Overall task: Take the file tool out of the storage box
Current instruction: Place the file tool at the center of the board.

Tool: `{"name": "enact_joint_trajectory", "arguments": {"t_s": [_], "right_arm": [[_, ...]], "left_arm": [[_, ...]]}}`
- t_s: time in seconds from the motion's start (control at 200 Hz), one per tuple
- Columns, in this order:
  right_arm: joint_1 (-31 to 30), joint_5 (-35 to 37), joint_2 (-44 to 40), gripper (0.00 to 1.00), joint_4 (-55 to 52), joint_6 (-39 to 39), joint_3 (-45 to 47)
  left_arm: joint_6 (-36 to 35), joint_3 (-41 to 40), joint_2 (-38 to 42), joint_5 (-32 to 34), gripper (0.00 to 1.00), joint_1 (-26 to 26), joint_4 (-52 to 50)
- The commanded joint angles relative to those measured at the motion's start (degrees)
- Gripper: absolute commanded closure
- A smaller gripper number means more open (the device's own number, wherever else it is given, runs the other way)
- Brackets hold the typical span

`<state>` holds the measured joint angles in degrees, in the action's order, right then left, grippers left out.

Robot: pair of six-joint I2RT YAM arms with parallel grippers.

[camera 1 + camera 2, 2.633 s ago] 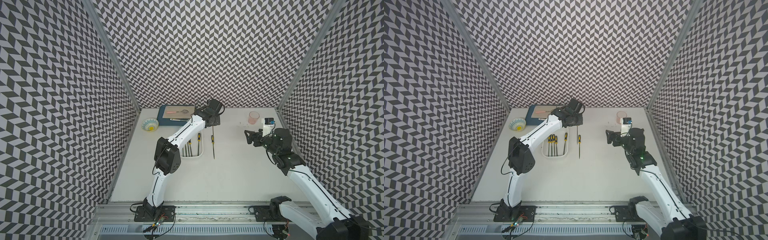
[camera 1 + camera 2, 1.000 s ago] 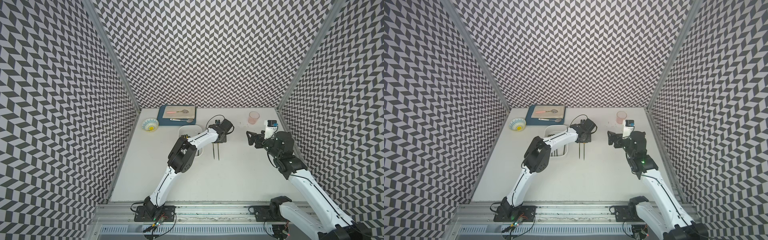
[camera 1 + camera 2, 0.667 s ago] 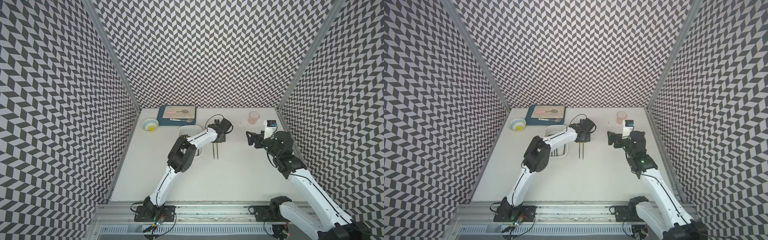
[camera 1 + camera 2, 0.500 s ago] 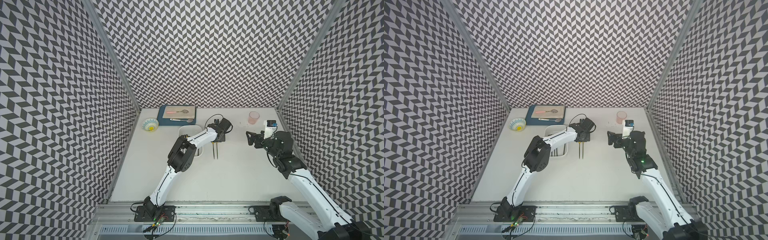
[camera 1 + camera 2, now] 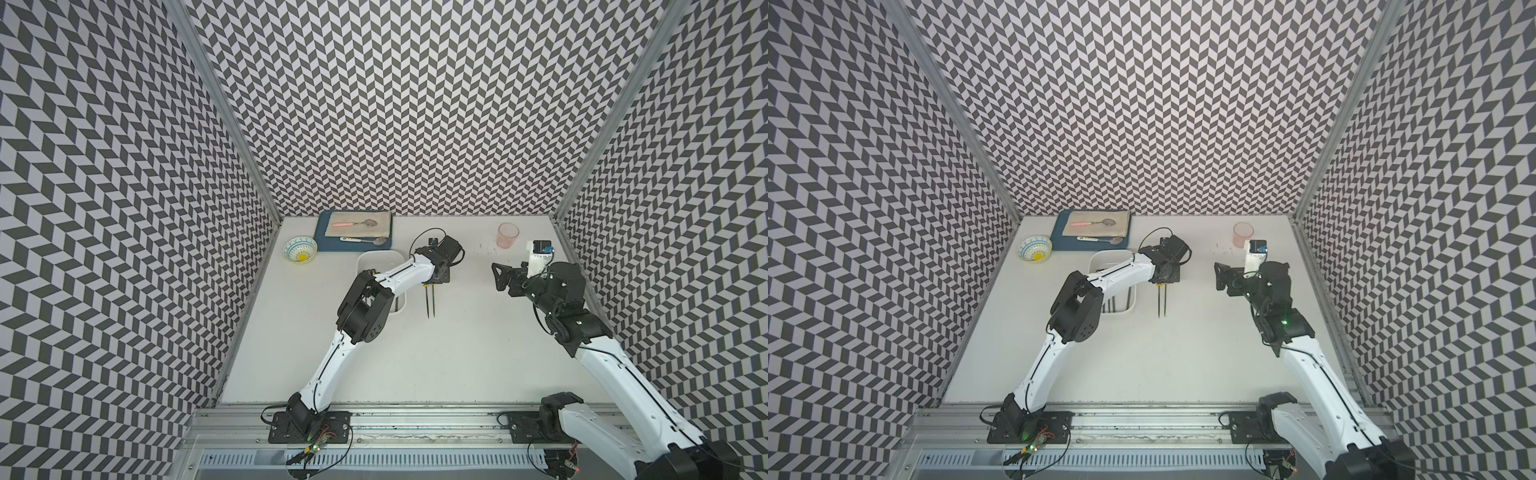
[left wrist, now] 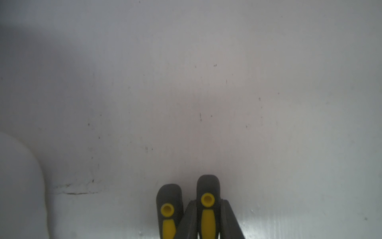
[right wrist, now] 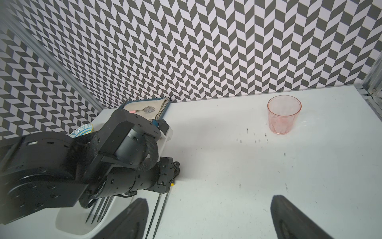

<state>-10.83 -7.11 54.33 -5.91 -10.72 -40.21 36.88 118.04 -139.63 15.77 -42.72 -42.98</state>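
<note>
In a top view, the left arm stretches low across the storage box (image 5: 376,254) with its wrist bent down. The left gripper (image 5: 432,284) sits just right of the box, over the handle ends of the file tool (image 5: 433,302) and a second file (image 5: 427,302) — both lie side by side on the white table (image 5: 457,353), outside the box. The right gripper (image 5: 498,277) hovers well apart, its jaws spread wide and holding nothing.

In the left wrist view, the fingers (image 6: 187,221) pinch the file tool's black-and-yellow handle, with the second file just beside it.

In the right wrist view, a pink cup (image 7: 284,114) stands on the table near the chevron wall (image 7: 206,41).
</note>
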Motion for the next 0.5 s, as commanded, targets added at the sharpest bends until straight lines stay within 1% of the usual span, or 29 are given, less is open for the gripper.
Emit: {"name": "enact_joint_trajectory", "arguments": {"t_s": [0.0,0.09,0.21,0.28,0.416,0.496], "right_arm": [[-0.45,0.23,0.17,0.04,2.84,0.17,-0.14],[-0.36,0.20,0.25,0.03,2.84,0.23,-0.14],[-0.38,0.20,0.28,0.03,3.00,0.25,-0.14],[-0.39,0.24,0.32,0.03,2.92,0.28,-0.18],[-0.35,0.17,0.26,0.03,2.91,0.26,-0.17],[-0.44,0.12,0.33,0.04,3.04,0.17,-0.10]], "left_arm": [[-1.01,1.88,-1.17,0.49,0.86,0.27,-0.61],[-1.18,2.00,-1.18,0.41,0.81,0.27,-0.59],[-1.45,2.20,-1.43,0.26,0.80,0.28,-0.78],[-1.46,2.61,-1.66,0.31,0.77,0.33,-0.96],[-1.62,3.16,-1.76,0.33,0.75,0.28,-1.31],[-1.55,3.16,-1.70,0.35,0.72,0.23,-1.29]]}}
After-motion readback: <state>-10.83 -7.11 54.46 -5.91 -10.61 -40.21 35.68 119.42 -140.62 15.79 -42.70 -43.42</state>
